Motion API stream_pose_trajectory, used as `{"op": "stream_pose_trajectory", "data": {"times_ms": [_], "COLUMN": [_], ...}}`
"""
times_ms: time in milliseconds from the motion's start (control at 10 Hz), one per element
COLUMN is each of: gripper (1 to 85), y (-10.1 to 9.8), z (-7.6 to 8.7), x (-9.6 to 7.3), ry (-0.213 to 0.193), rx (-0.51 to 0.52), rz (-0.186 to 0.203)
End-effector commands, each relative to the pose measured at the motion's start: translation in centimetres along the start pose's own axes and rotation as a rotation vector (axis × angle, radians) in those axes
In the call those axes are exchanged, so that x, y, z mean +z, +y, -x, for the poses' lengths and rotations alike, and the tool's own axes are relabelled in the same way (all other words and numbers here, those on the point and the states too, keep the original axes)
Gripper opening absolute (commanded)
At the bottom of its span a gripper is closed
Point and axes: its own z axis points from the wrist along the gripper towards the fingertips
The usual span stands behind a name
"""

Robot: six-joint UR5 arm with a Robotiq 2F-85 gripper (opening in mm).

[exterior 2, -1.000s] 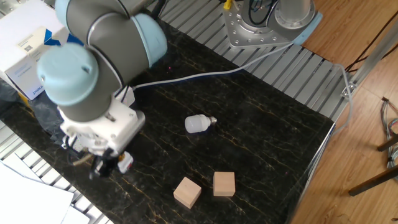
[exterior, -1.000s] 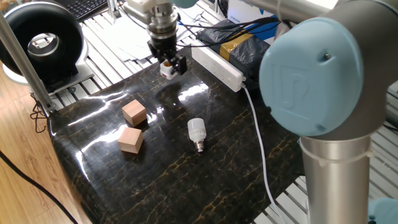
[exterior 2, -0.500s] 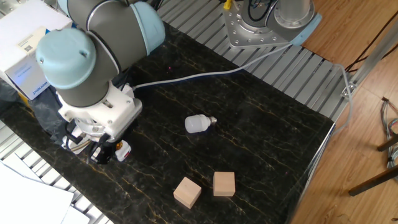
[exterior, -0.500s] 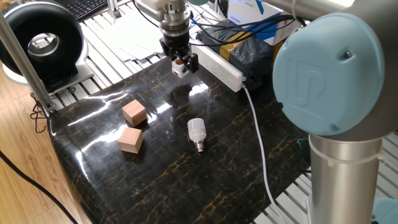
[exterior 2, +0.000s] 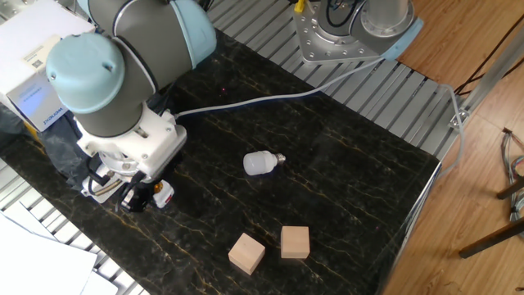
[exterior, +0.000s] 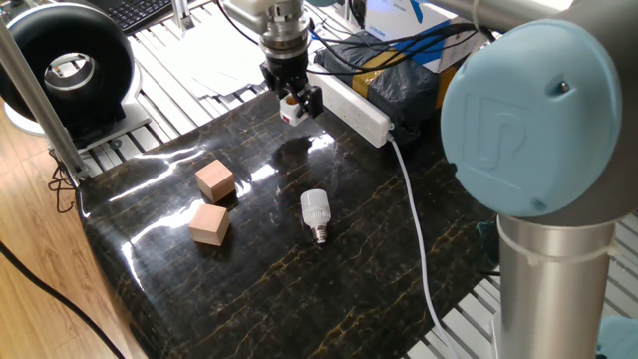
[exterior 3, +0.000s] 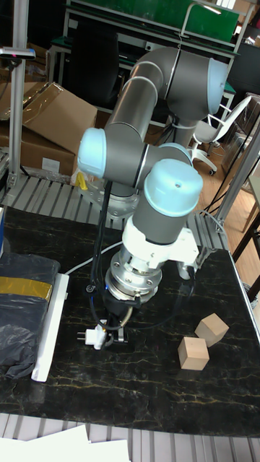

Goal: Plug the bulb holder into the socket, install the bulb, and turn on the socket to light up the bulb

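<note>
My gripper (exterior: 292,101) is shut on the bulb holder (exterior: 291,111), a small white cube held just above the dark tabletop. In the tall fixed view the bulb holder (exterior 3: 94,336) points its prongs left at the socket (exterior 3: 50,326), a short gap away. The socket (exterior: 350,106) is a long white strip at the table's far edge. In the middle of the table the white bulb (exterior: 315,213) lies on its side, apart from the gripper. The other fixed view shows the gripper (exterior 2: 139,197), the holder (exterior 2: 163,195) and the bulb (exterior 2: 260,163); the arm hides the bulb in the tall view.
Two tan wooden blocks (exterior: 214,180) (exterior: 209,223) sit left of the bulb. A dark wrapped box with yellow tape (exterior: 395,80) lies behind the socket. The socket's white cable (exterior: 420,224) runs along the table's right side. A black round device (exterior: 68,68) stands off the table.
The gripper has carried the bulb holder a little way toward the socket, with only a small shift in the last half second. Bulb and blocks have not moved.
</note>
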Motion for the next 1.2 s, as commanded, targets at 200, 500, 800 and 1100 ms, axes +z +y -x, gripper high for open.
{"op": "stream_pose_trajectory", "data": {"times_ms": [200,500,800,1100], "gripper": [1.0,1.0,1.0,1.0], "y": [3.6,4.2,4.3,4.3], "z": [-0.1,-1.4,-2.2,-3.2], "x": [1.8,2.3,2.7,2.9], "ry": [-0.051,-0.033,-0.031,-0.026], "rx": [-0.004,-0.022,-0.026,-0.038], "rz": [-0.041,-0.049,-0.065,-0.066]}}
